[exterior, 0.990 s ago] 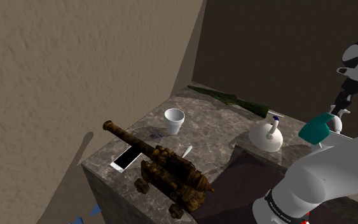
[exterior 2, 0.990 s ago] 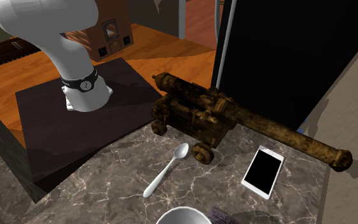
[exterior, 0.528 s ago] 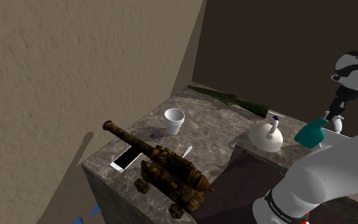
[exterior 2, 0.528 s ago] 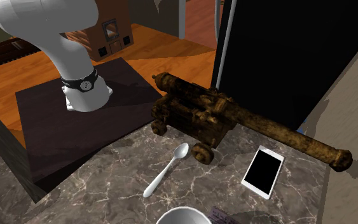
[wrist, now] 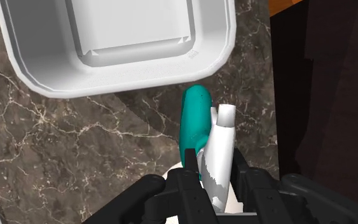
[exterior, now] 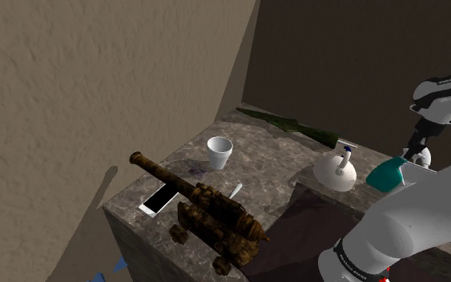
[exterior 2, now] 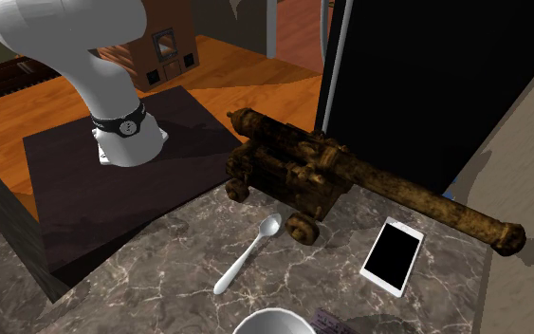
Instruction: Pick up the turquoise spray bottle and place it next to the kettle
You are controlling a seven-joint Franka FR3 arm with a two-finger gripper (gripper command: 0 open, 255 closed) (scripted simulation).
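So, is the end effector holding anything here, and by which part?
Yes: the end effector is shut on the turquoise spray bottle, clasping it by its white spray head.

place: home, kitchen-like | shoulder view: marble tabletop, kettle, cup at its 9 o'clock, rough plaster wall | second exterior view: spoon, ornamental cannon, phone at its 5 o'clock, orange wood floor
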